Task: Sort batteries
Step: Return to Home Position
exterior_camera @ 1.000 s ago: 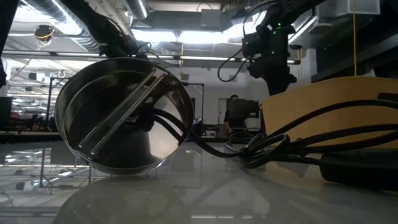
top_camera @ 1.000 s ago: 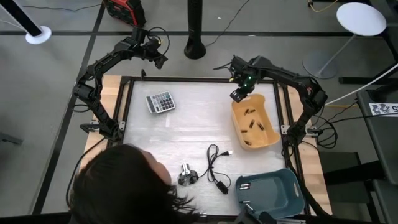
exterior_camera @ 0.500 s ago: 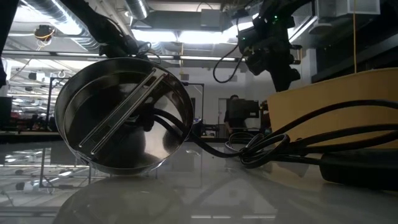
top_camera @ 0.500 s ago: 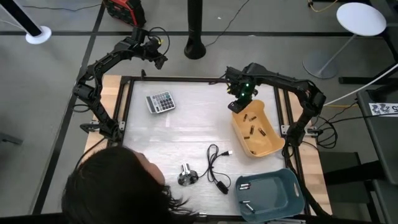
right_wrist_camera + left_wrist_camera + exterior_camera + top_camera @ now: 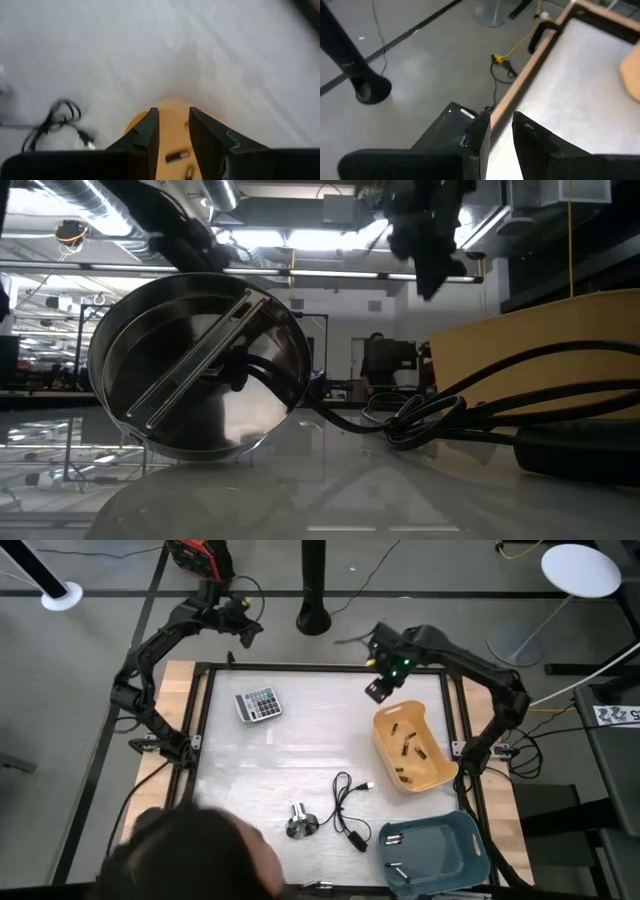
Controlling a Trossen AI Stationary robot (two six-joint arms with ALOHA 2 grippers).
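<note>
Where the dark batteries [image 5: 406, 748] lie, inside the yellow bin [image 5: 380, 735], they are seen as small matt cylinders scattered loose over its smooth floor. The bin is shaped as a rounded plastic tub with a tapered wall, and it is set on a white, faintly streaked table [image 5: 290, 755] framed by a black rail and bare wood. The right gripper [image 5: 377, 692] is held in the air just beyond the bin's far rim; its fingers [image 5: 147, 132] are parted by a narrow gap and nothing is gripped between them. The left gripper [image 5: 245, 630] is held well away from the bin, past the table's far rail and over grey floor, its fingers [image 5: 480, 135] likewise slightly parted and empty. Just past the bin's near end a blue bin [image 5: 472, 845] of the same rounded shape is placed, and two pale silvery batteries [image 5: 392, 839] are held in it. A thin black cable [image 5: 347, 805] is looped near the bin on the side toward the left arm; a shiny round metal piece [image 5: 300, 822] is found farther that way, and a grey keyed calculator [image 5: 258, 703] farther still, toward the back. Between calculator and bin a broad bare stretch of table is left open. A person's dark-haired head [image 5: 190, 855] is seen over the table's near corner, well apart from the bin.
</note>
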